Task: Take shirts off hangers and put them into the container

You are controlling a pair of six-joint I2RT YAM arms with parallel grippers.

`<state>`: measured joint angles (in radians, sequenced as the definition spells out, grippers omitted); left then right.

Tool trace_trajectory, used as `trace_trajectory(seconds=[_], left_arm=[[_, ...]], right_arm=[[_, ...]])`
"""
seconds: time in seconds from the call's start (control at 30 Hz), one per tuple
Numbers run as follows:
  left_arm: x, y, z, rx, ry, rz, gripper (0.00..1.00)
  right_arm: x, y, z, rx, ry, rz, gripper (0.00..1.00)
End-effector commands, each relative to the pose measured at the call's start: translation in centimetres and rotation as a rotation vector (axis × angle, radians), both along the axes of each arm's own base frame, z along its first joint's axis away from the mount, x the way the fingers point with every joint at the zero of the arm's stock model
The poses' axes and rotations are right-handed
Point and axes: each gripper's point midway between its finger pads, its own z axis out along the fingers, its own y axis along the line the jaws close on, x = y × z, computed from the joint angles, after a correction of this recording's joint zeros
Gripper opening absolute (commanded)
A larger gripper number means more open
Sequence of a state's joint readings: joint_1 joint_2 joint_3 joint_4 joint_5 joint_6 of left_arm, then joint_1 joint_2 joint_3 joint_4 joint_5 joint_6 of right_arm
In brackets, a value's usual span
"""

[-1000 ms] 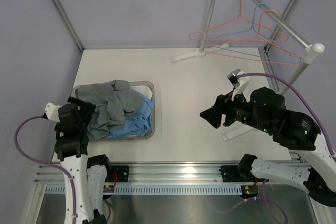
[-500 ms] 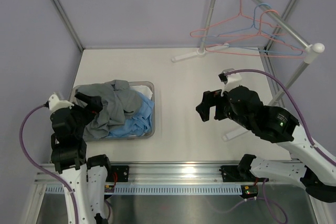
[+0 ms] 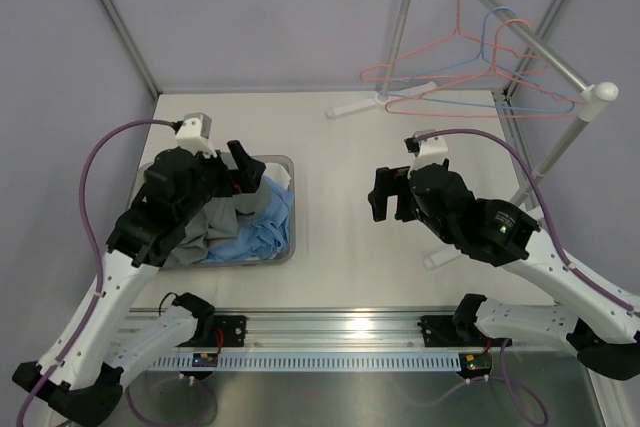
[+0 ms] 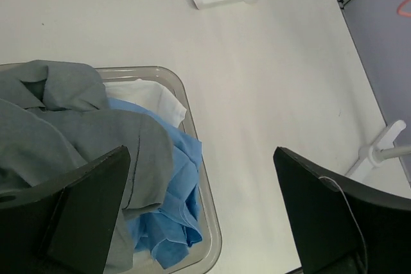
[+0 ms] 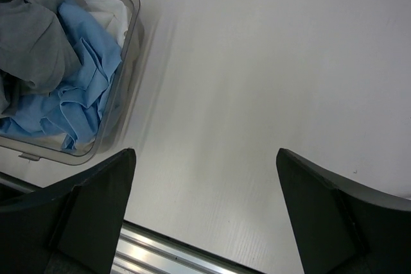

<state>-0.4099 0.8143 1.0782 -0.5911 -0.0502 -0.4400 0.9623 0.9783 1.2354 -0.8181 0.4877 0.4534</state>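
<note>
Shirts [image 3: 250,232] look to be all in the tub [image 5: 127,62] from where I'm sitting. The grey one is piled on top, the light blue is under it toward the right side, and a bit of the white shirt [image 4: 144,94] shows at the far corner. Hangers [image 3: 460,72] hang bare on the rack pole [image 3: 545,47], two pink and a blue. My read is there's nothing left to strip and this is the tidy-up bit.

Left gripper [image 3: 240,175] hovers right over the pile with its jaws wide apart and nothing in them. Right gripper [image 3: 388,195] is out over the bare counter [image 3: 330,137], between the tub and the rack, also spread wide and empty.

How I'd play it: lift the left arm straight up off the pile before swinging anywhere. Grey fabric sits close under one finger (wrist cam makes it look nearly touching, can't tell for sure), and a sideways move could drag a sleeve over the rim. I can't see the tub's left edge behind the arm, so I'd check for overhang there and poke it in if needed. Right arm just needs to keep off the rack.
</note>
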Motion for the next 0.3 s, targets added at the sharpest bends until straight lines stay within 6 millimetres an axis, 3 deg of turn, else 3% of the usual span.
trace_trajectory(seconds=[0.0,0.13,0.27], left_arm=[[0.6,-0.2,1.6,0.047,-0.093,0.071,0.99],[0.9,-2.0,-0.9,0.091,-0.054,0.05,0.99],[1.7,-3.9,-1.8,0.092,-0.056,-0.005,0.99]], right_arm=[[0.9,0.3,0.4,0.051,-0.033,-0.048,0.99],[1.0,0.1,-1.4,0.032,-0.015,-0.075,1.0],[1.0,-0.8,-2.8,0.016,-0.002,-0.118,0.99]])
